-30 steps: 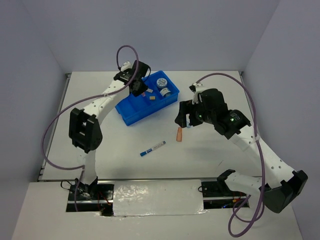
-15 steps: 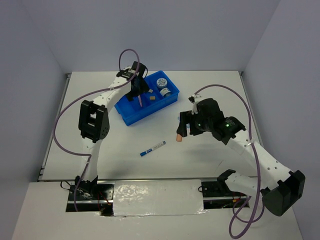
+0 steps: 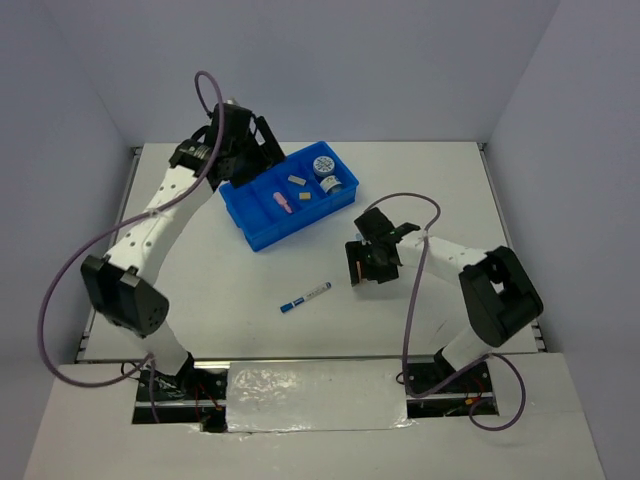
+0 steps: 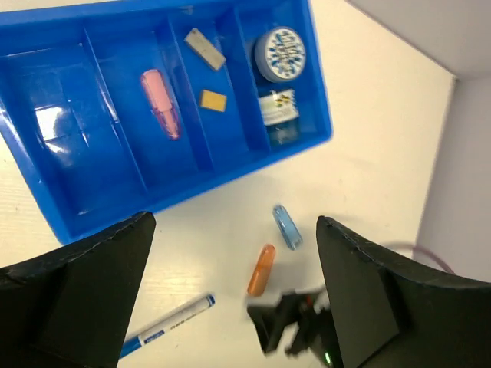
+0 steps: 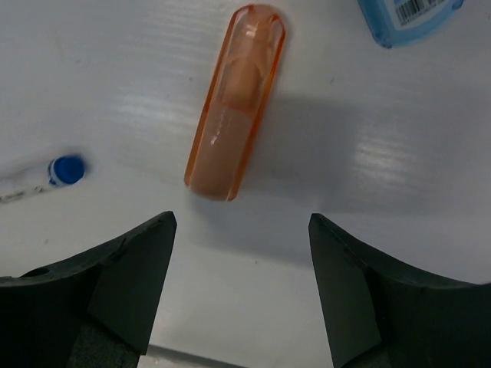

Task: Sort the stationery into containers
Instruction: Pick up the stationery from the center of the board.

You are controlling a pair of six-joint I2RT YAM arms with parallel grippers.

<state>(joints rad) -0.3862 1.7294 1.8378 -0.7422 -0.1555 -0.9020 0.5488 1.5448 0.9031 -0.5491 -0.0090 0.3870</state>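
The blue tray holds a pink piece, two tan pieces and the patterned roll, each kind in its own compartment. My left gripper hangs open above the tray's far left end, holding nothing. On the table lie an orange piece, a light-blue piece and the blue-and-white marker. My right gripper is open and low over the table, its fingertips just short of the orange piece.
A second roll-like item shares the roll's compartment. The marker's blue cap lies left of the orange piece. The white table's far edge meets the grey walls just behind the tray.
My left gripper opened, left the pink piece in the tray and pulled up and back to the left. My right gripper came down toward the orange piece.
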